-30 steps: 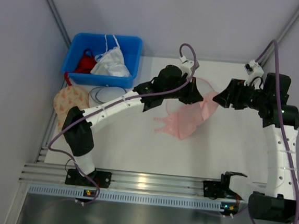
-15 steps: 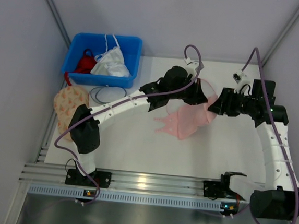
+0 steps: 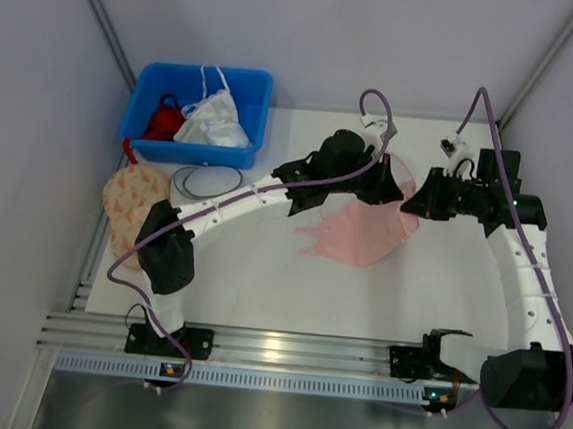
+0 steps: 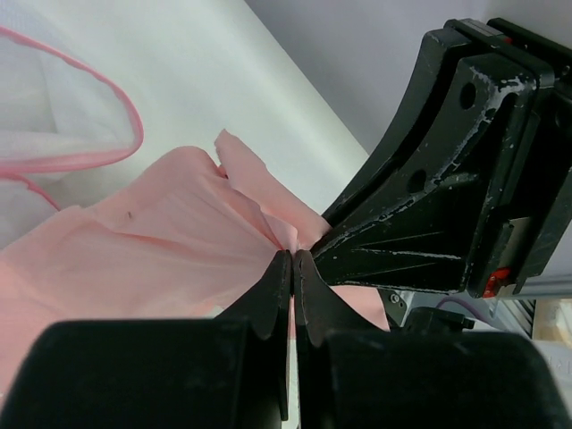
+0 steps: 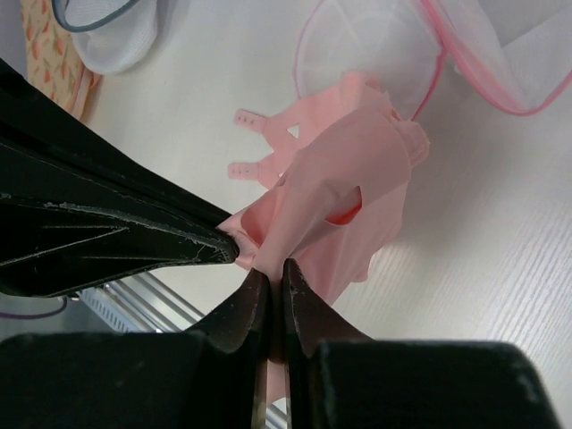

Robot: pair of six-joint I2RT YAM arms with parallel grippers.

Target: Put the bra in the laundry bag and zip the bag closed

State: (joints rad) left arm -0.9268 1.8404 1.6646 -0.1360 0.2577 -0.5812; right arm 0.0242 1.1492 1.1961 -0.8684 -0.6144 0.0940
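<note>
Tip to tip, left gripper and right gripper clench the soft salmon-pink fabric bra draped below them, seemingly to carry it into the pink-rimmed white mesh laundry bag beyond.

Robot lab, aluminium rail, grey walls

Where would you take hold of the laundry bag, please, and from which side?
On its pink rim, from above. The bag is soft mesh lying on the table, so the rim is probably its only firm edge to pinch. Choose a stretch clear of the bra, which overlaps one part.
</note>
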